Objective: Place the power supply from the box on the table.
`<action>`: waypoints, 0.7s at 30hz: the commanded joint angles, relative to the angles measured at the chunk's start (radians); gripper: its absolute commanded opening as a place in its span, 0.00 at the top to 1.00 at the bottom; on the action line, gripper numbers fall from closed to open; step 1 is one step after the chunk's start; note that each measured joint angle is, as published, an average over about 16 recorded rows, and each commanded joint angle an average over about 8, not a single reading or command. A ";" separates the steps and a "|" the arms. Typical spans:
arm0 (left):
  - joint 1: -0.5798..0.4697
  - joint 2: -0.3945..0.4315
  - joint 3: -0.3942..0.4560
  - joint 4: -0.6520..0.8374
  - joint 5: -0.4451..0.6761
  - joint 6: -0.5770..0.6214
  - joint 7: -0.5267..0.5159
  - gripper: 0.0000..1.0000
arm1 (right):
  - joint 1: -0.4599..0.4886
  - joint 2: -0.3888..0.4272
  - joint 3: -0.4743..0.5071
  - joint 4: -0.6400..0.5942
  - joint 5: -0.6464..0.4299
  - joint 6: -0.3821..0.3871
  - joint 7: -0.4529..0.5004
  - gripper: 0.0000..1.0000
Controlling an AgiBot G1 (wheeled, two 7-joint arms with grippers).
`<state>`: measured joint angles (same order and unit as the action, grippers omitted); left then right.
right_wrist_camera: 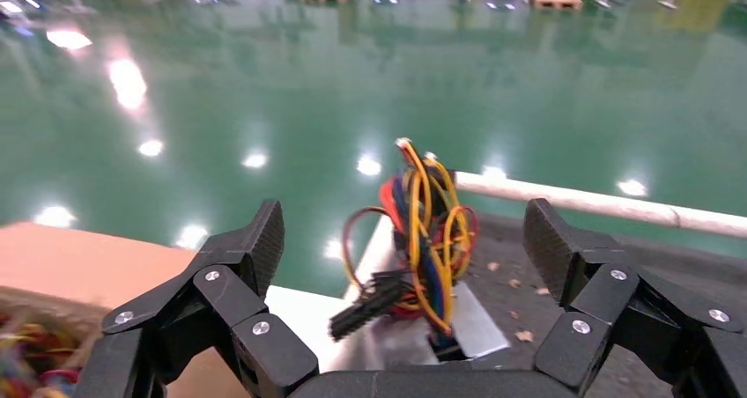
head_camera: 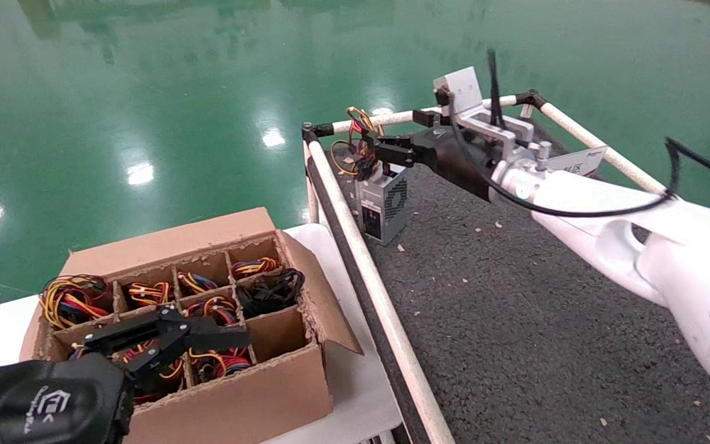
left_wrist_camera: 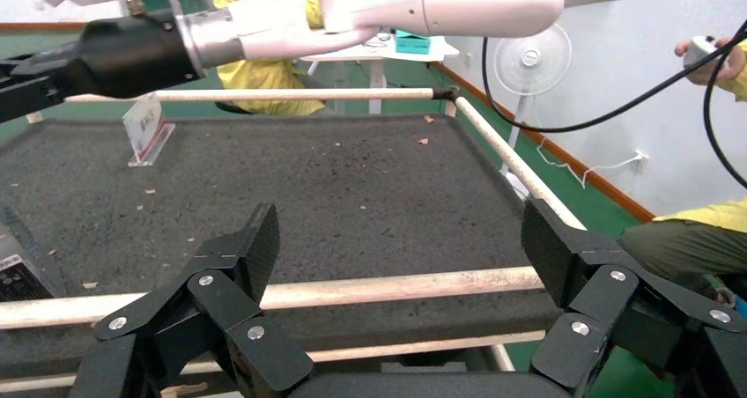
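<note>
The power supply (head_camera: pixel 384 206), a small grey metal unit with a honeycomb grille, stands upright on the table (head_camera: pixel 515 308) near its far left corner. Its yellow, red and black wires (head_camera: pixel 358 139) stick up from the top. My right gripper (head_camera: pixel 386 151) is open at the wire bundle. In the right wrist view the wires (right_wrist_camera: pixel 423 231) rise between the spread fingers (right_wrist_camera: pixel 255 239), with the power supply (right_wrist_camera: pixel 480 319) below. My left gripper (head_camera: pixel 164 336) hovers open over the box (head_camera: pixel 281 394), whose compartments hold more wired units. In the left wrist view the left gripper (left_wrist_camera: pixel 401 239) holds nothing.
White pipe rails (head_camera: pixel 361 265) frame the mat. A small label stand (head_camera: pixel 577 161) sits at the far right of it. The box rests on a white tabletop (head_camera: pixel 361 382) left of the rail. People (left_wrist_camera: pixel 264 72) and a fan (left_wrist_camera: pixel 528 59) are beyond the table.
</note>
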<state>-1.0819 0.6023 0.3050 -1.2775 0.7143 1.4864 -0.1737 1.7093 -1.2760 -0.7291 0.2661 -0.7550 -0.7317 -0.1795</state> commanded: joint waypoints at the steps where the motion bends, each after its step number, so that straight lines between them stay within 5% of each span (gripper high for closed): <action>1: 0.000 0.000 0.000 0.000 0.000 0.000 0.000 0.00 | -0.021 0.022 0.015 0.034 0.001 -0.026 0.012 0.00; 21: 0.000 0.000 0.001 0.000 -0.001 0.000 0.001 0.00 | -0.257 0.269 0.182 0.412 0.010 -0.309 0.148 0.00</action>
<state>-1.0823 0.6020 0.3060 -1.2773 0.7137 1.4862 -0.1732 1.4525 -1.0071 -0.5473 0.6780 -0.7451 -1.0407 -0.0310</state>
